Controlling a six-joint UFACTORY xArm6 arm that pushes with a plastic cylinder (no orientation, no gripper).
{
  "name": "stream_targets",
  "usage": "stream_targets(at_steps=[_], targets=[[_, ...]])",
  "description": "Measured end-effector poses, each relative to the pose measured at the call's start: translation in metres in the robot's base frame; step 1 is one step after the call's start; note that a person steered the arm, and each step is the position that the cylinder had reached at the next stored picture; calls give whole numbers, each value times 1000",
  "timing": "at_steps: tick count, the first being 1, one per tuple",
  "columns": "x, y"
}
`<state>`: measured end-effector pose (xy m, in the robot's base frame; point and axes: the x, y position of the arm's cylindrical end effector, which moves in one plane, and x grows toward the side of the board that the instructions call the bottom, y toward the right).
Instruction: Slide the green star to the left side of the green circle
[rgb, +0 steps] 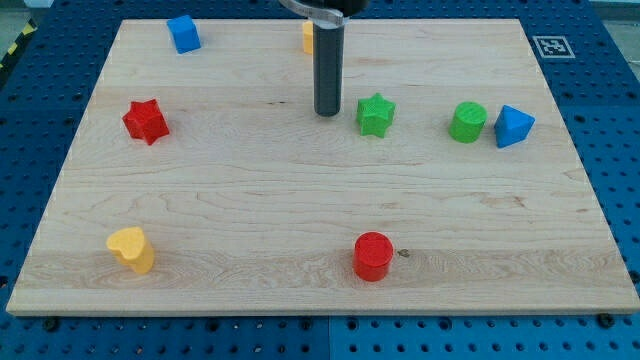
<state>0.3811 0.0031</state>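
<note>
Camera view: my tip (327, 113) rests on the wooden surface (250, 220) just left of the green star (376, 114), which sits well left of the green circle (467, 122). There is no claw, so nothing is grasped. The star looks light, rigid and apt to pivot, so a push belongs on its left side, centred.

— How many blocks are on the desk (300, 220)?

— Eight, I think. Two green: a green star (376, 114) and a green circle (467, 122). Two red: a red star (145, 121) and a red circle (373, 255).

— And blue?

— Two: a blue cube (184, 33) and a blue triangle (513, 126). One yellow heart (132, 249). At twelve o'clock, one yellow block (308, 37), mostly hidden behind the rod, so its shape is unclear.
</note>
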Motion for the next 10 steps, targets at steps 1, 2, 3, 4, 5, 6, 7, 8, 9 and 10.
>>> stream_targets(at_steps=[1,2,3,4,5,6,7,8,9,10], targets=[[11,19],[12,33],[13,33],[18,33],[20,33],[20,33],[18,38],[13,53],[13,62],[12,69]])
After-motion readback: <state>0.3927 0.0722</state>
